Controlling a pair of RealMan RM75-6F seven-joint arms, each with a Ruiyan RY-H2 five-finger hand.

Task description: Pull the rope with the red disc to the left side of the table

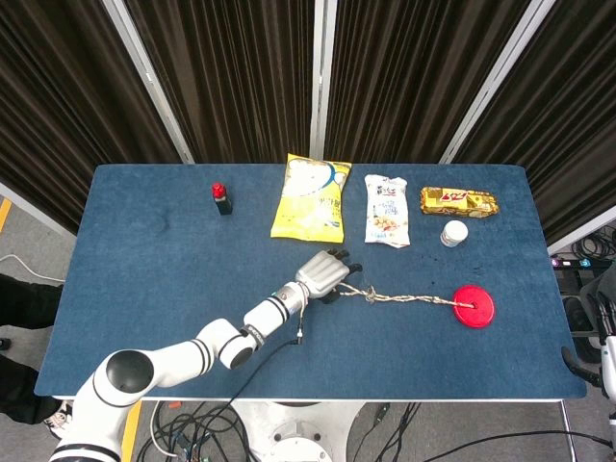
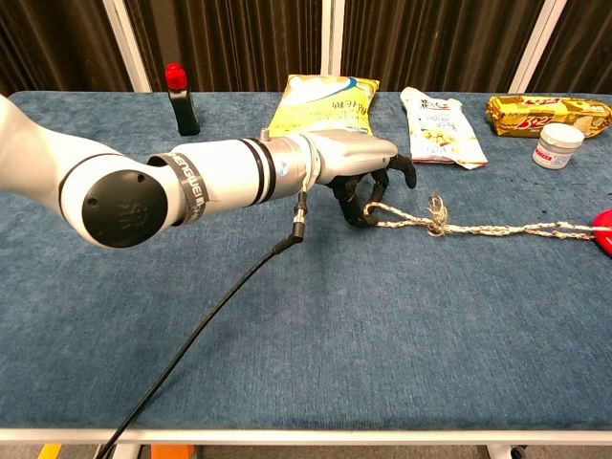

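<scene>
A braided rope [image 1: 409,299] lies across the right half of the blue table [image 1: 154,269], ending in a flat red disc [image 1: 474,306]. In the chest view the rope [image 2: 488,229] runs right from a knot to the disc [image 2: 604,232] at the frame edge. My left hand [image 1: 324,274] sits at the rope's free left end. Its dark fingers [image 2: 359,203] curl down around that end in the chest view, where the left hand [image 2: 363,172] is low over the cloth. The right hand shows only at the right edge of the head view.
Along the back stand a small dark bottle with a red cap [image 1: 221,197], a yellow chip bag [image 1: 310,197], a white snack pouch [image 1: 387,210], a yellow wrapped bar [image 1: 459,200] and a small white jar [image 1: 453,233]. A black cable [image 2: 210,325] hangs from my left forearm.
</scene>
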